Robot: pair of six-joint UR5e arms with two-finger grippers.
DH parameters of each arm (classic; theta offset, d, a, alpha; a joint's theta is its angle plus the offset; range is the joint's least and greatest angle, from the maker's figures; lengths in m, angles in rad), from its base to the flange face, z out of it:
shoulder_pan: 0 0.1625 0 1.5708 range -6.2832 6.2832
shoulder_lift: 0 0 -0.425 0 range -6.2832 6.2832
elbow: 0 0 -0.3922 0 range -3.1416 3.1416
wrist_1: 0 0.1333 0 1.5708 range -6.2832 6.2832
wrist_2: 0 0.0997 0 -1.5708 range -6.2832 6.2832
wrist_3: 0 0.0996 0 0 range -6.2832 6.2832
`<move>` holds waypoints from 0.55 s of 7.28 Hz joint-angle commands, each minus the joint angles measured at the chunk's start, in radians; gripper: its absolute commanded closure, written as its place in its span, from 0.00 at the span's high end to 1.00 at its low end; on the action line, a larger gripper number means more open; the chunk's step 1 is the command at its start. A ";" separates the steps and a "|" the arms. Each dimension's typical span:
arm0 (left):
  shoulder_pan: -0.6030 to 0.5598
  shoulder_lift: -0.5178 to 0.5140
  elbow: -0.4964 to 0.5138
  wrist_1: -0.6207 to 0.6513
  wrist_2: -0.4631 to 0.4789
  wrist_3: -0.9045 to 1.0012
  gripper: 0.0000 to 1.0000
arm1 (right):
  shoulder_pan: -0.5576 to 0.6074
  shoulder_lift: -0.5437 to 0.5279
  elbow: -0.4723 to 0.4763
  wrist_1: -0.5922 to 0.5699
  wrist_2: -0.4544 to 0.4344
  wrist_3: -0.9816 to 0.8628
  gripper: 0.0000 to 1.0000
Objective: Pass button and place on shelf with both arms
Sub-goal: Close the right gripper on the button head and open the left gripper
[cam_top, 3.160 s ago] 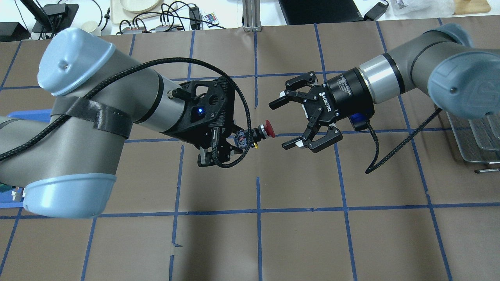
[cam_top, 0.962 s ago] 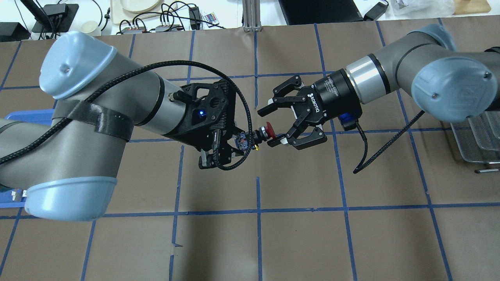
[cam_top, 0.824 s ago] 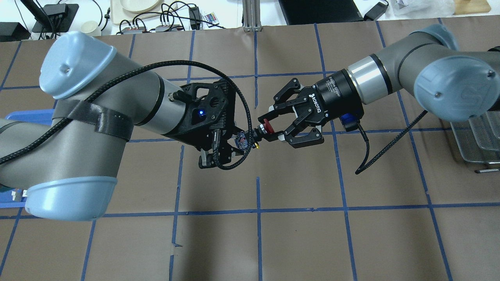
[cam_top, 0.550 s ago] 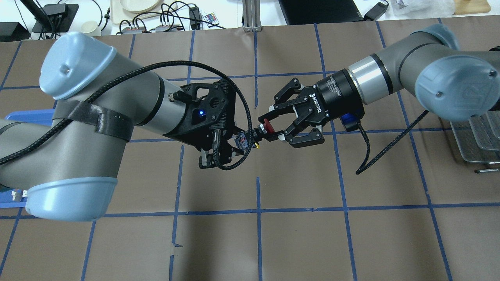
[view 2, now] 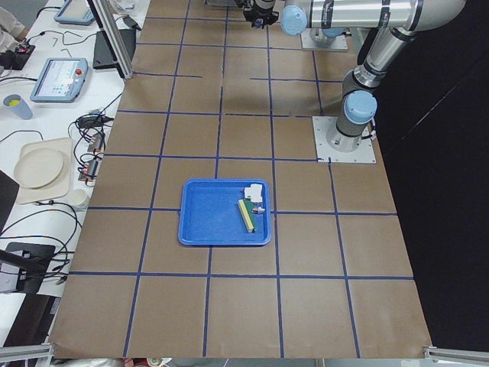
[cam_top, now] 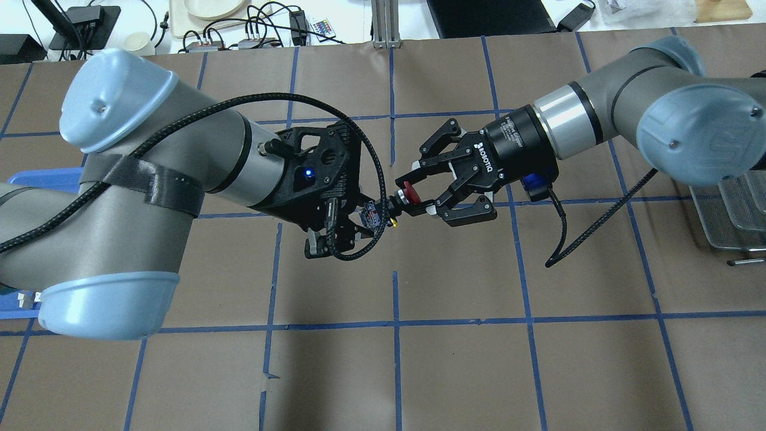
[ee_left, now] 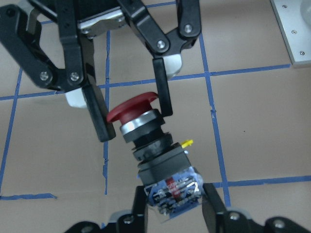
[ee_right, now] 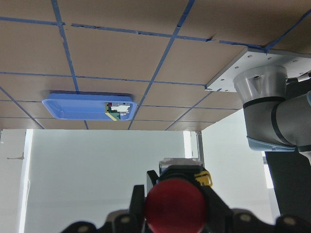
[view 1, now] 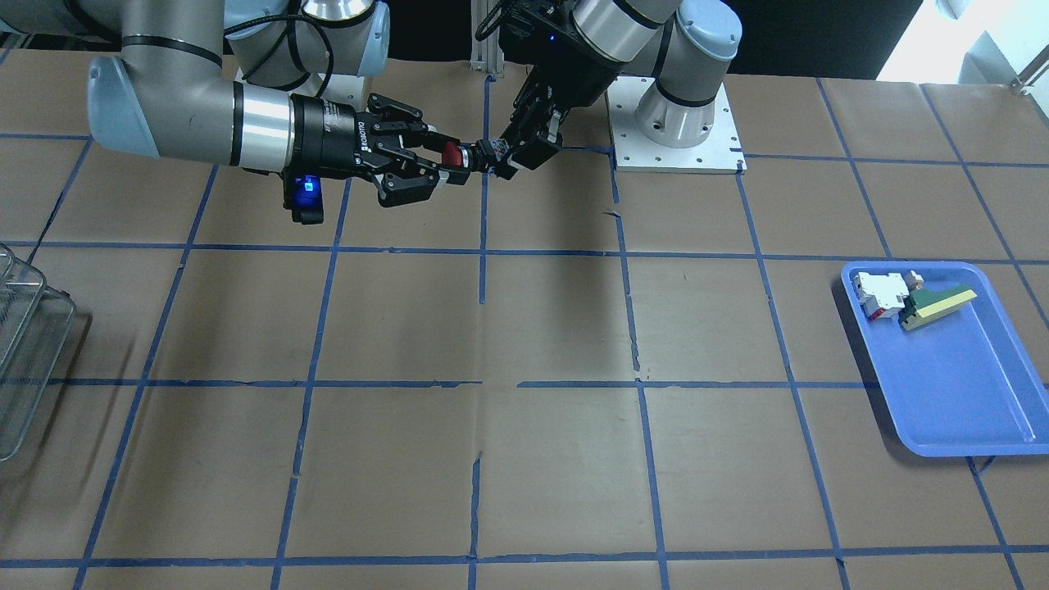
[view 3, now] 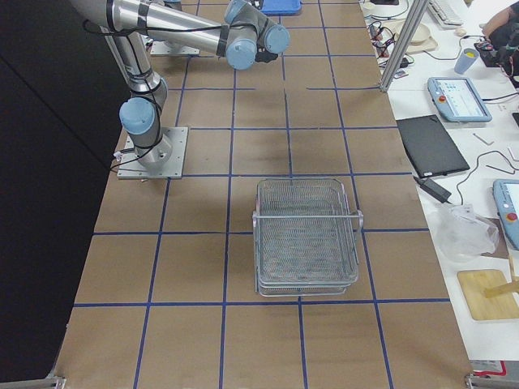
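The button [cam_top: 409, 192] hangs in the air between both grippers, above the table's middle. Its red cap [ee_left: 131, 108] points at my right gripper and its grey end block at my left. My left gripper [cam_top: 372, 216] is shut on the end block [ee_left: 174, 190]. My right gripper [cam_top: 412, 196] has its fingers [ee_left: 99, 121] closed on either side of the red cap, touching it. The front-facing view shows the same hold: the button [view 1: 451, 153], my right gripper [view 1: 453, 161] and my left gripper [view 1: 510, 156]. The right wrist view shows the cap [ee_right: 175, 206] head-on.
A wire shelf basket [view 3: 308, 235] stands on the robot's right side [view 1: 16, 352]. A blue tray [view 1: 942, 385] on the robot's left holds a white-and-red block [view 1: 877, 292] and a green-and-yellow wedge [view 1: 936, 305]. Off the table's far edge lie cables and devices [cam_top: 251, 30].
My right gripper moved left onto the button and closed its fingers on the red cap. For the last half second nothing has moved. The left arm stayed still.
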 commanded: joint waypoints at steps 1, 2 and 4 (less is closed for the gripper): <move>0.000 0.000 0.000 0.001 0.001 -0.017 1.00 | -0.001 0.000 -0.002 0.000 0.000 0.000 0.02; 0.000 0.000 0.000 0.001 0.002 -0.017 1.00 | -0.001 0.000 -0.002 0.000 0.000 0.000 0.02; 0.018 0.002 0.011 -0.002 0.022 -0.023 1.00 | -0.016 0.001 -0.011 -0.005 -0.023 0.000 0.00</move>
